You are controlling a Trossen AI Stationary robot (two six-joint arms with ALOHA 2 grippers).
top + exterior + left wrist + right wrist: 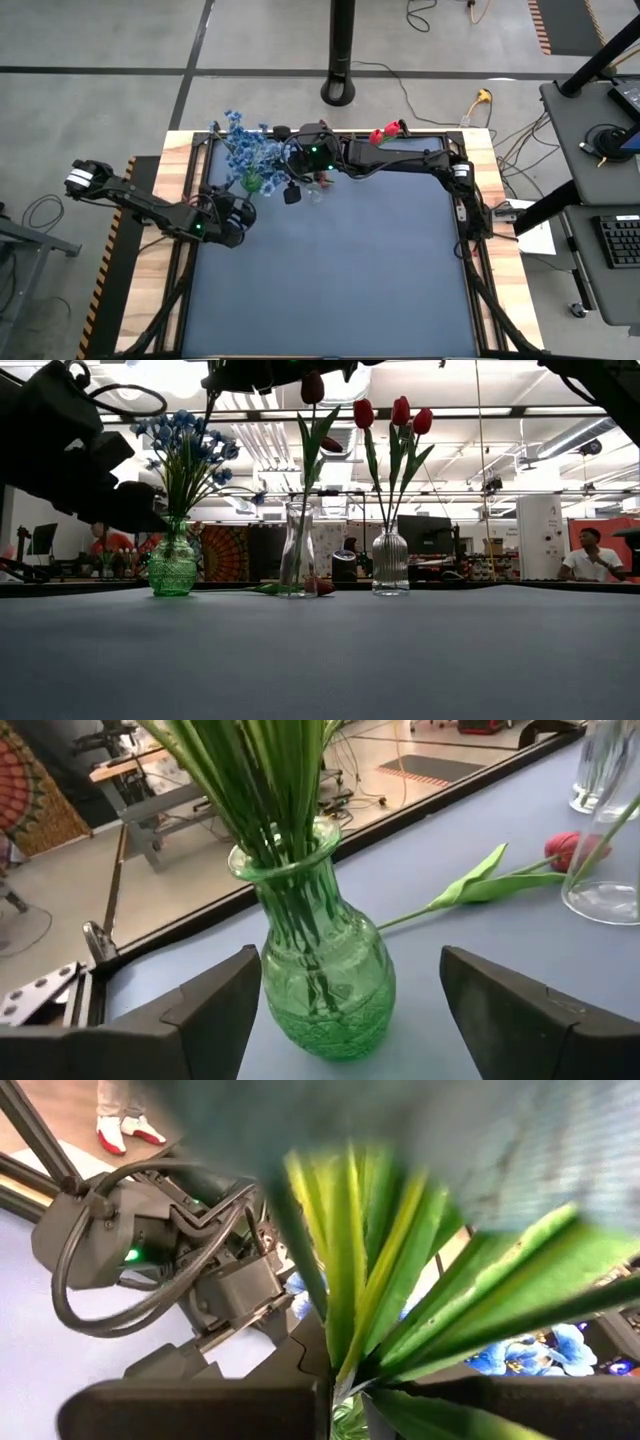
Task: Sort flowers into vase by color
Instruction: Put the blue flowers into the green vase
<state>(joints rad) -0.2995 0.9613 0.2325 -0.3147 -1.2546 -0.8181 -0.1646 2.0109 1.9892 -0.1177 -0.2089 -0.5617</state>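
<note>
**Q:** Why does the right gripper [300, 160] hang over the green vase?

**A:** Its fingers are pinched on the green leaves of the blue flowers, above the vase mouth. A tulip [566, 848] lies flat on the table beside it.

**Q:** And the left gripper [350, 1010]?

**A:** Fingers spread wide around the green vase [325, 975] of blue flowers [185, 440], not touching it. Three tulips [400, 412] stand in the ribbed vase [390, 565]. All vases crowd the far edge; the near mat [330, 280] is open.
</note>
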